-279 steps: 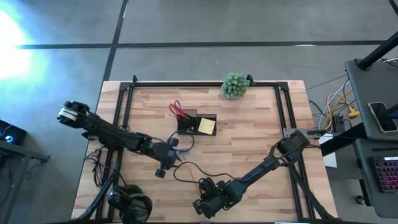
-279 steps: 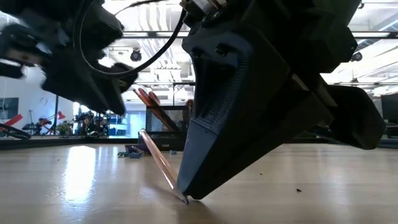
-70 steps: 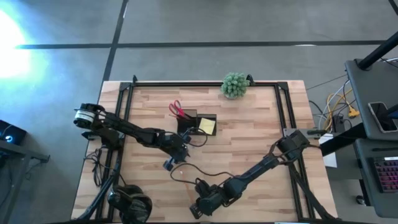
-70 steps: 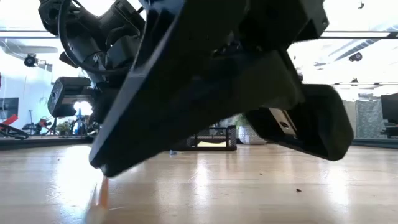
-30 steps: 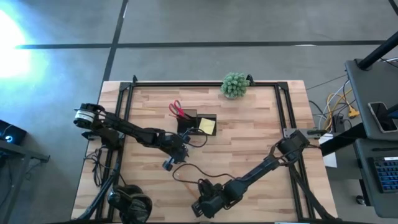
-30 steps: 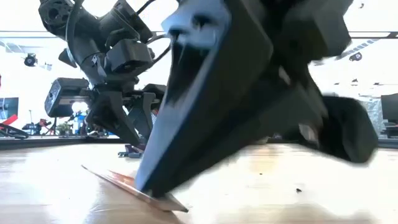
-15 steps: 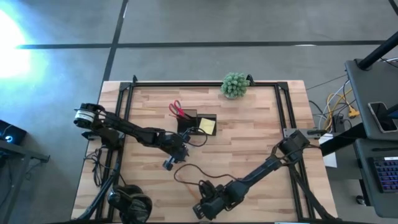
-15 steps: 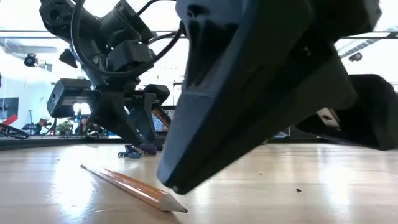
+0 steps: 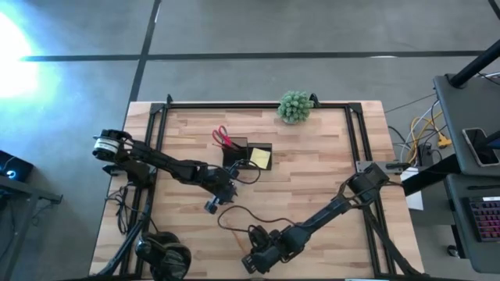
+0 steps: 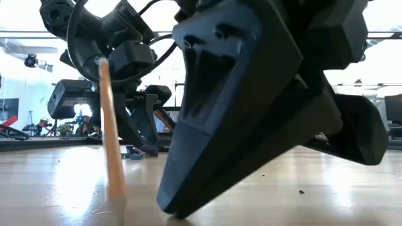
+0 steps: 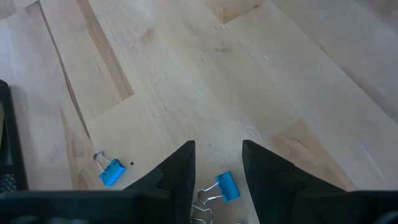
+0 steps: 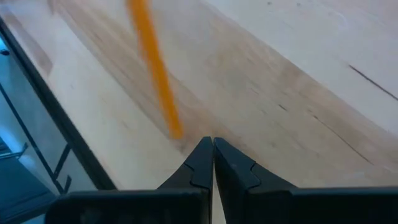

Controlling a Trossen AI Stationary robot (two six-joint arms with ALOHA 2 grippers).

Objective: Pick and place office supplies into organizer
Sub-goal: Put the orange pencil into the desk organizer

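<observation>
Your right gripper, pressed shut and holding nothing, has the orange pencil loose just ahead of its tips. You're mid-pickup: spread the fingers around it. Left gripper hangs part-open over a blue clip.

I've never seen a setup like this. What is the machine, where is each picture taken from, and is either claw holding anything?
Two dark robot arms work at a wooden table. One picture looks straight down, one sits at tabletop level, and two ride on the wrists. The left gripper is open above blue binder clips, holding nothing. The right gripper is shut at the near edge; an orange pencil is tilted up off the table just beyond its tips, apparently not gripped. The black organizer holds red scissors and a yellow sticky pad.
</observation>
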